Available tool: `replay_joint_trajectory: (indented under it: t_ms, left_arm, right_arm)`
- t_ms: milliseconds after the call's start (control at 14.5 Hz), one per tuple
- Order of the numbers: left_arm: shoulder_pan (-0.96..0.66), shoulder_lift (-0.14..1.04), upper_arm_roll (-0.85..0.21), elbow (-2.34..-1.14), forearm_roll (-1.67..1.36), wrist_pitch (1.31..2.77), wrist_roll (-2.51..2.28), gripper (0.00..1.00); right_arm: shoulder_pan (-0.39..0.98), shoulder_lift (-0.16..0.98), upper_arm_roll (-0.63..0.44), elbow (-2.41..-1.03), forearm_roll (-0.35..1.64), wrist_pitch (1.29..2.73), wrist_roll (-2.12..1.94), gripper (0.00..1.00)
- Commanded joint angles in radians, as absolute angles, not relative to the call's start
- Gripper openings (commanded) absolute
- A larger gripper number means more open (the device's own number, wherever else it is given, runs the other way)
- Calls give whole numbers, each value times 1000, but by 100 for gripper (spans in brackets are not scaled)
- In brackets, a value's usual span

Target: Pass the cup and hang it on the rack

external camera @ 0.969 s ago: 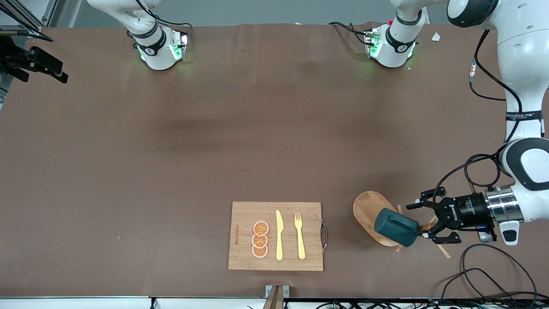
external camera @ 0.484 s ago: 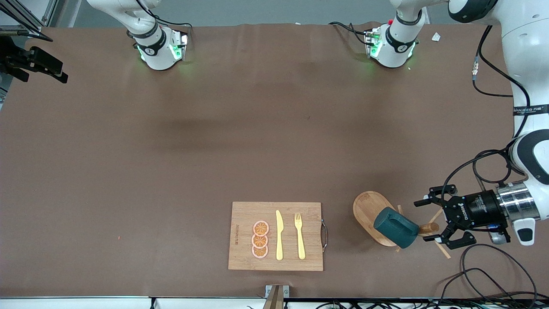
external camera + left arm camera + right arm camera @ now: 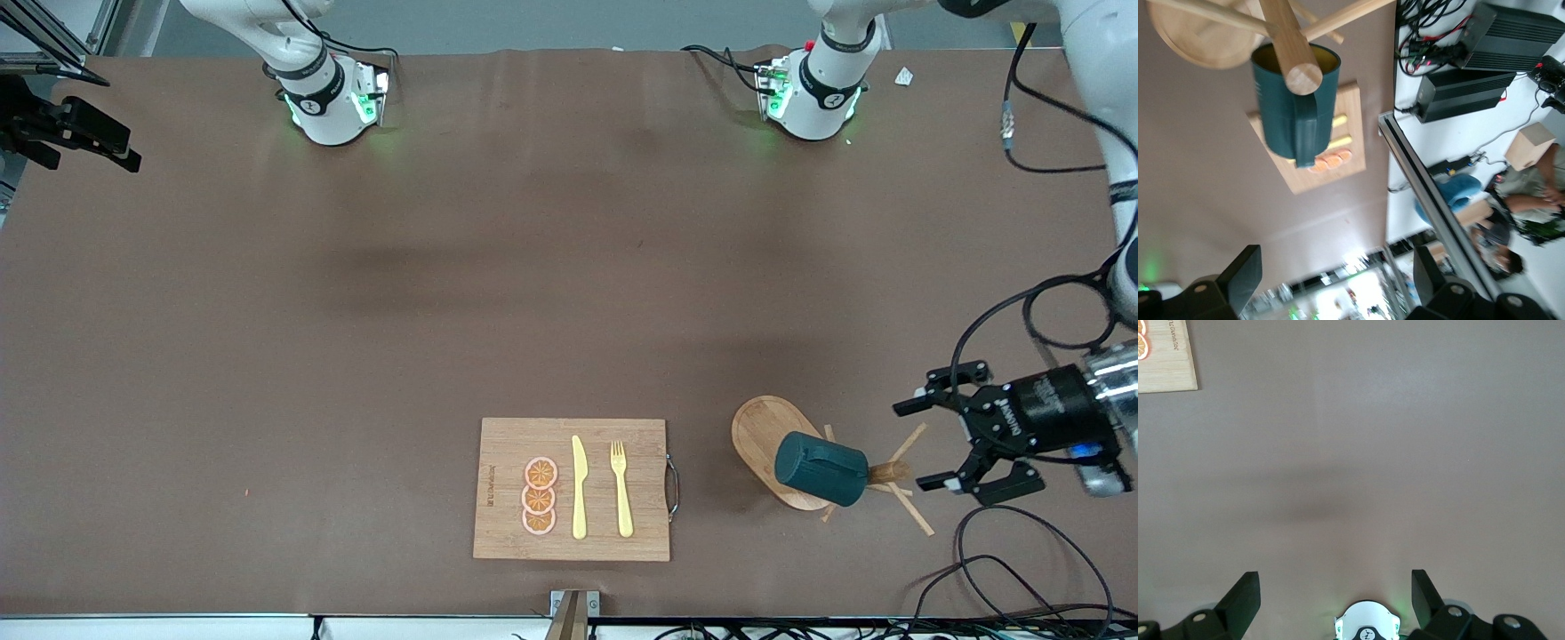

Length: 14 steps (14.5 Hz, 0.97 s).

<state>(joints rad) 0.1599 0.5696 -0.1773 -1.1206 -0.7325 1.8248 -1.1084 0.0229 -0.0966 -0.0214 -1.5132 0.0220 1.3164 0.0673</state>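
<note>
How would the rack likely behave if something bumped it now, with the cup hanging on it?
The rack looks like light wood, so it probably slides easily. The cup hangs off one side of the post, so it may tip that way. Its wide oval base should resist somewhat. The left gripper is open, clear of both.

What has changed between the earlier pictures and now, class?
The left gripper, open, has let go of the cup and drawn back from it toward the left arm's end of the table. The cup now hangs on the rack by itself. The cutting board with its knife, fork and orange slices stayed put.
</note>
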Motion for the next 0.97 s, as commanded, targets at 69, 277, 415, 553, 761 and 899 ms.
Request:
replay_joint_trajectory:
  t_ms: [69,277,415,553,761,899]
  left_arm:
    - [160,413,-179,-1157,-582,1715,-1069,100]
    - [152,348,-181,-1163,-415,1634,-916,100]
    - [153,327,-213,-1164,-262,1594,-792,100]
    - [155,316,-224,-1163,-110,1539,-646,100]
    - [161,281,-221,-1167,21,1473,-453,100]
    - [161,223,-203,-1204,26,1396,-361,100]
  right_arm:
    - [18,-117,-20,-1534,29,1316,63,100]
    - [18,-117,-20,-1534,29,1316,63,100]
    - [18,-117,-20,-1534,29,1316,63,100]
    - [18,-117,-20,-1534,29,1316,63,100]
    - [18,-117,-20,-1534,29,1318,63,100]
    - [18,-117,-20,-1534,29,1316,63,100]
